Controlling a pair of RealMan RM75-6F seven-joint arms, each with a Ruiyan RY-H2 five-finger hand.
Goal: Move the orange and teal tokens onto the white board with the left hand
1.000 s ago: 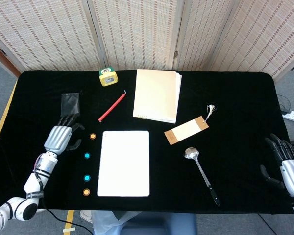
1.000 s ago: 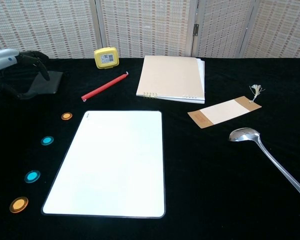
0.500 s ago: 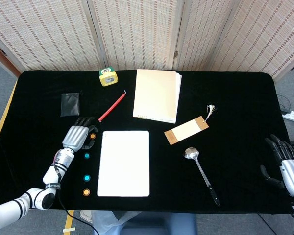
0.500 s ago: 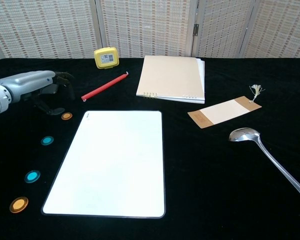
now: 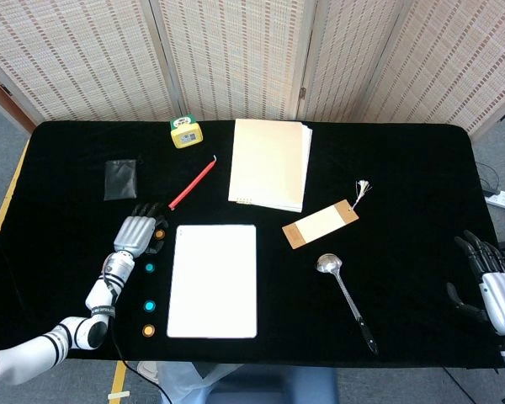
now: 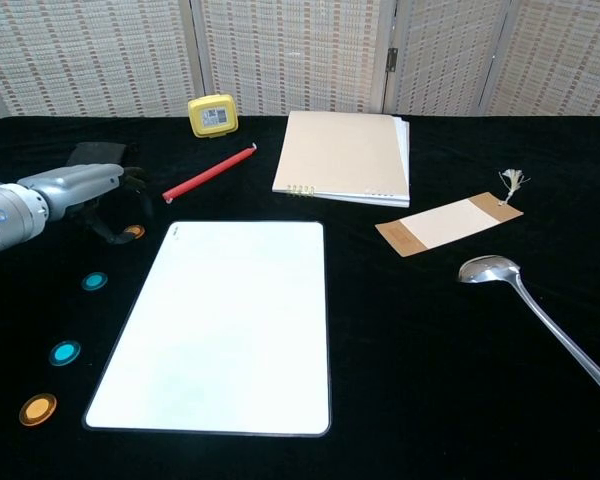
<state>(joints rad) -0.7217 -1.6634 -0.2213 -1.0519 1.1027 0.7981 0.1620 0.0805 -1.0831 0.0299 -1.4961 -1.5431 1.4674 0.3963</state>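
Four tokens line the white board's (image 5: pixel 212 280) left edge on the desk (image 5: pixel 404 168): far orange token (image 6: pixel 134 231), two teal tokens (image 5: pixel 149 268), near orange token (image 5: pixel 148 331). The far orange one shows between the left hand's spread thumb and fingers. The right hand (image 5: pixel 492 290) rests open, holding nothing.

Left robot hand (image 5: pixel 136 232) reaches forward at the left, palm down, fingers extended; right robot hand (image 5: pixel 493 290) rests far right, fingers apart.
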